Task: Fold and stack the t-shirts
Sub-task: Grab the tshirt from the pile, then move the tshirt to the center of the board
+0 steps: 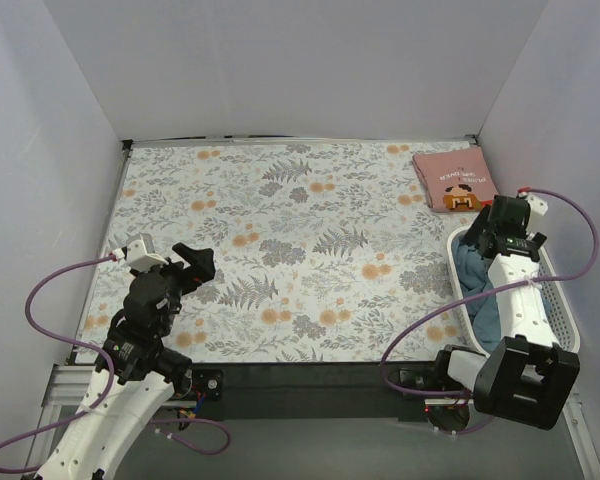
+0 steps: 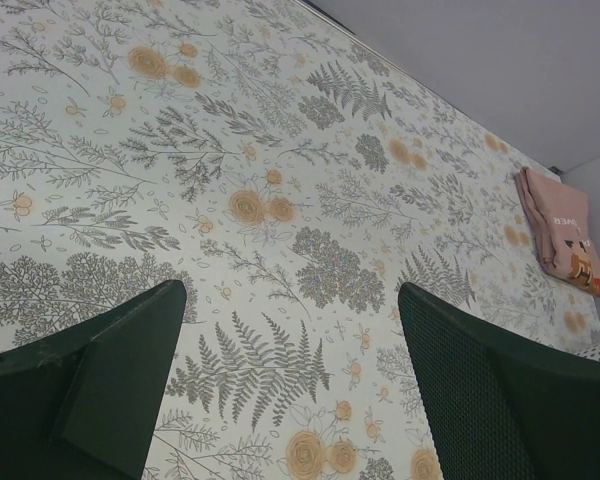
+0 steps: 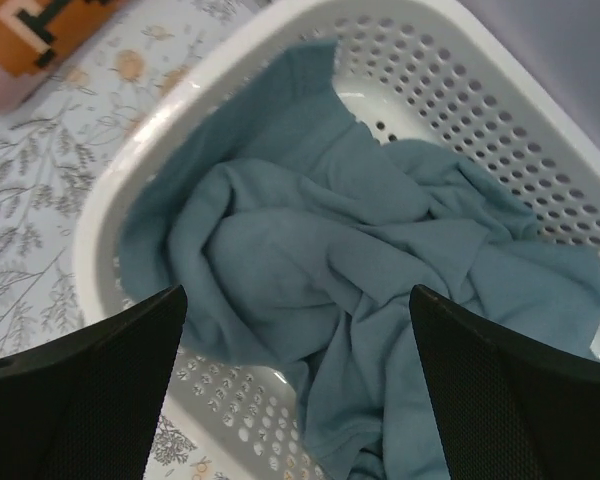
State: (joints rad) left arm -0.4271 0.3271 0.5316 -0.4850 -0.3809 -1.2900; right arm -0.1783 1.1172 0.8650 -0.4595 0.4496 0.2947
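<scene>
Hovering over the white perforated basket point(image 1: 562, 312) at the right edge of the table, the right gripper point(image 3: 298, 300) points down at the teal-blue t-shirt point(image 3: 310, 250), which lies crumpled inside. The shirt fills most of the basket floor, and 1 edge laps up the wall toward the rim on the table side. This placement suggests the shirt is waiting to be lifted out and spread on the floral table cloth point(image 1: 310, 230) for folding.

The pink t-shirt point(image 1: 455, 182) lies apart from the basket at the far right corner of the cloth. It is already folded into a neat rectangle with its lettering and cartoon print facing up. I judge it to be the base of the stack, so 1 of the 2 shirts looks done and the teal one not yet begun.

The right gripper's 2 fingers stand wide apart with nothing between them. They are above the rumpled fabric, and I cannot see either one touching it. The spread looks wide enough to take a thick bunch of cloth.

The left gripper point(image 2: 290, 290) is held well away on the near left, tilted over bare floral cloth. Its fingers are also spread wide and hold nothing. Most likely it is parked clear of the open middle of the table where the shirt would be laid.
</scene>
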